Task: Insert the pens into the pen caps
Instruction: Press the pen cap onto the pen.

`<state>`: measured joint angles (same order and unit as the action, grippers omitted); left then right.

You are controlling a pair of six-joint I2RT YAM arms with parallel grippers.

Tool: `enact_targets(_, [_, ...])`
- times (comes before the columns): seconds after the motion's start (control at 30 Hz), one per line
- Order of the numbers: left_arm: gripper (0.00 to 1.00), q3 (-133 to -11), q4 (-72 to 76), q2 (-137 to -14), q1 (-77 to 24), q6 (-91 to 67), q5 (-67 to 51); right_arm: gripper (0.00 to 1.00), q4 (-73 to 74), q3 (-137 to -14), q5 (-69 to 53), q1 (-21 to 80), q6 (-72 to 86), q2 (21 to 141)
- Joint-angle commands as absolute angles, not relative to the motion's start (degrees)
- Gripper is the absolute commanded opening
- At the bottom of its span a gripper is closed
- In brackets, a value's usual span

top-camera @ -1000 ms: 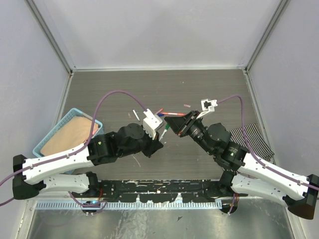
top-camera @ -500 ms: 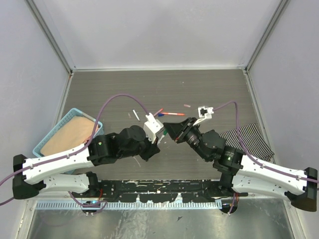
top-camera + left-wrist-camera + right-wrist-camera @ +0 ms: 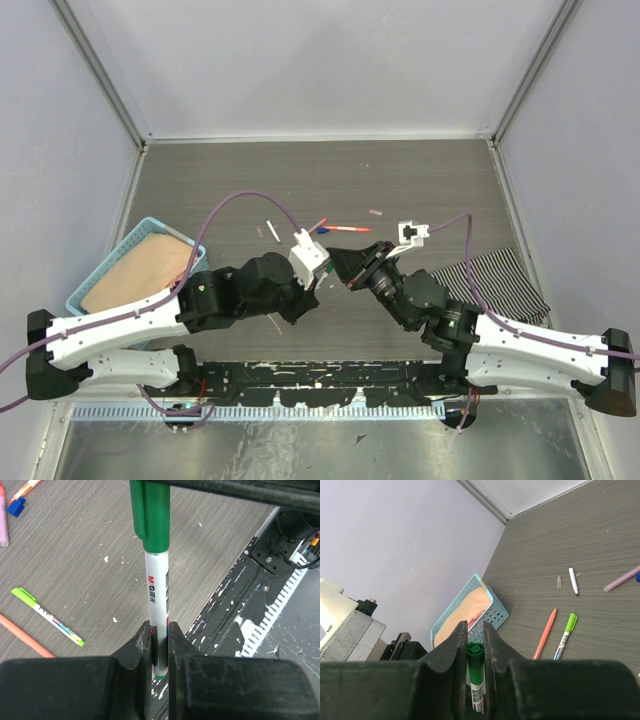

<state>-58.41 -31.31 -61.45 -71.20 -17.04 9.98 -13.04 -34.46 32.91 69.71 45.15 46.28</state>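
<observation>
we clamp the white pen [image 3: 157, 587] with our left gripper [image 3: 159, 630], its green cap [image 3: 476, 666] with our right gripper [image 3: 475, 630].

**Plain little booth, dark desk**

Whole thing sits in a boxed-in cell: pale lavender-grey panel walls [image 3: 320, 60] on three sides, joined by slanted aluminium corner posts [image 3: 100, 70]. A dark grey wood-grain desk [image 3: 300, 175] fills the bottom of it. Along the near edge runs a black mounting plate [image 3: 320, 375], chipped with white patches. Lighting's soft and even.
</observation>
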Motion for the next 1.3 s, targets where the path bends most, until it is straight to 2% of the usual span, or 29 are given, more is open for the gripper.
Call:
enact_targets(0.0, [0.0,-67.0,-3.2,-60.9,-70.0,-14.5,15.9,0.01,1.1,-29.6,15.9,75.8,46.3,52.7])
enact_targets(0.6, [0.0,-70.0,-3.2,-60.5,-69.9,-11.1,17.7,0.01,0.4,-30.5,18.4,79.4,46.4,56.3])
enact_targets(0.8, [0.0,-66.7,-4.2,-58.7,-70.0,-11.9,17.5,0.01,8.3,-40.3,28.3,79.3,40.0,54.9])
enact_targets(0.97, [0.0,-63.7,-4.5,-56.3,-70.0,-13.1,17.7,0.08,11.1,-46.6,34.2,79.2,35.8,54.6])
enact_targets(1.27, [0.0,-58.9,-5.8,-54.5,-70.0,-14.3,16.5,0.14,10.9,-53.4,43.2,79.2,32.3,50.9])
